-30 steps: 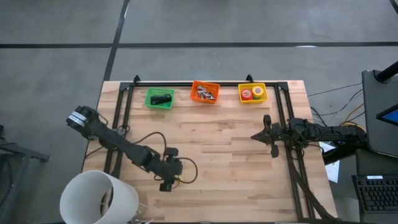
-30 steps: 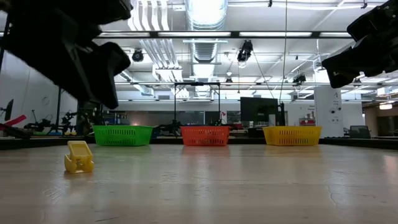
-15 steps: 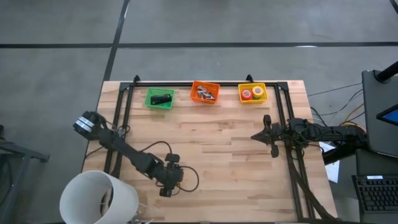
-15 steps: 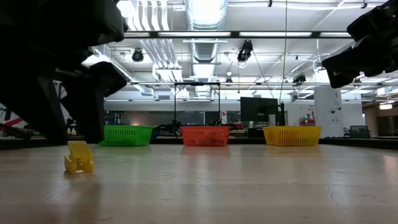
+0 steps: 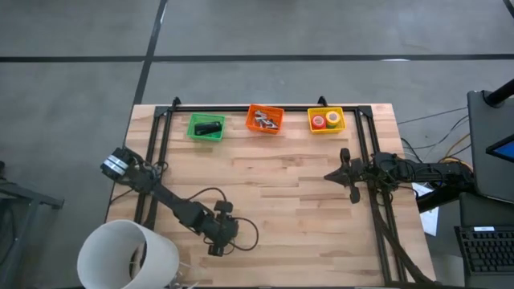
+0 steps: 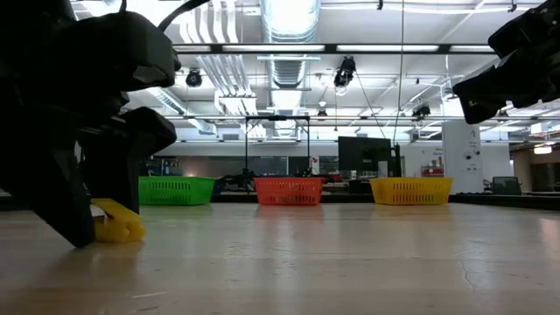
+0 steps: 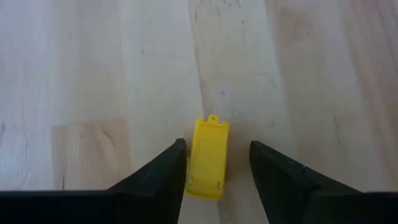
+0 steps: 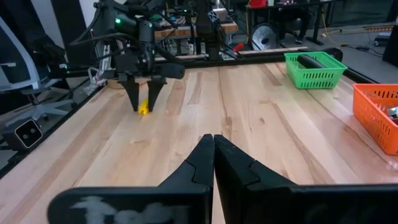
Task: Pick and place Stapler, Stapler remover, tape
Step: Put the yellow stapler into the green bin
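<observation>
Left wrist view: you see the yellow piece (image 7: 209, 158) lying flat on the table (image 7: 298, 74) between your left gripper's (image 7: 214, 180) two fingers (image 7: 163, 171), gaps showing on both sides, so the jaws stand apart and nothing is clamped yet.
What it is: a small yellow block with a tab at one end; likely the staple remover, though you cannot be sure from here.
Left gripper, high view: the left gripper (image 5: 217, 245) is down at the near-left part of the table, well apart from the baskets.
Step in hand: you are at the grasp on the yellow piece, judged from the straddle.
Next move: close squarely on its long sides, then lift clear before carrying it toward the far edge.
Stapler: the stapler (image 5: 208, 127) lies in the green basket (image 5: 193, 132).
Tape: tape (image 5: 326, 120) rolls sit in the yellow basket (image 5: 312, 126).
Orange basket: the orange basket (image 5: 252, 127) holds small items too fine to name.
Right gripper: the right gripper (image 8: 214, 146) waits at the table's right side, jaws together, holding nothing.
</observation>
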### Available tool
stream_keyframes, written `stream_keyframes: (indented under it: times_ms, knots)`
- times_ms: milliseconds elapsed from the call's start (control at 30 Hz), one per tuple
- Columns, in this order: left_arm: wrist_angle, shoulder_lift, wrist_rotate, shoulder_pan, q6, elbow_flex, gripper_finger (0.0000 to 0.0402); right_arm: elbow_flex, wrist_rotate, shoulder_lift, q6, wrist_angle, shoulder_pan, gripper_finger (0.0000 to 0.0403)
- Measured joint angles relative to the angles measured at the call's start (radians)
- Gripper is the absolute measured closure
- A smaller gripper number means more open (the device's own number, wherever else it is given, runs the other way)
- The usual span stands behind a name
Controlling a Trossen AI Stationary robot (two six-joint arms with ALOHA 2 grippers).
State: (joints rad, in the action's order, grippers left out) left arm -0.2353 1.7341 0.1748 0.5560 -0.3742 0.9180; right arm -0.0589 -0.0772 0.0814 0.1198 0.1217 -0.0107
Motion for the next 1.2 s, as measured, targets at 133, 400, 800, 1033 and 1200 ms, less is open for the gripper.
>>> stream_keyframes:
  times_ms: [133, 400, 800, 1033, 1200]
  knots:
    - [-0.002, -0.010, 0.007, 0.000, -0.021, 0.000, 0.0247, 0.000, 0.000, 0.000, 0.000, 0.000, 0.000, 0.0394]
    - [0.002, -0.015, 0.035, -0.002, -0.073, -0.003, 0.0306, 0.000, 0.000, 0.000, 0.000, 0.000, 0.000, 0.0394]
    - [0.002, -0.015, 0.235, -0.005, -0.119, -0.004, 0.0311, 0.000, 0.000, 0.000, 0.000, 0.000, 0.000, 0.0394]
    - [-0.031, -0.017, 0.564, -0.014, -0.181, -0.004, 0.0327, 0.000, 0.000, 0.000, 0.000, 0.000, 0.000, 0.0394]
    - [-0.036, -0.017, 0.828, -0.045, -0.181, -0.004, 0.0333, 0.000, 0.000, 0.000, 0.000, 0.000, 0.000, 0.0394]
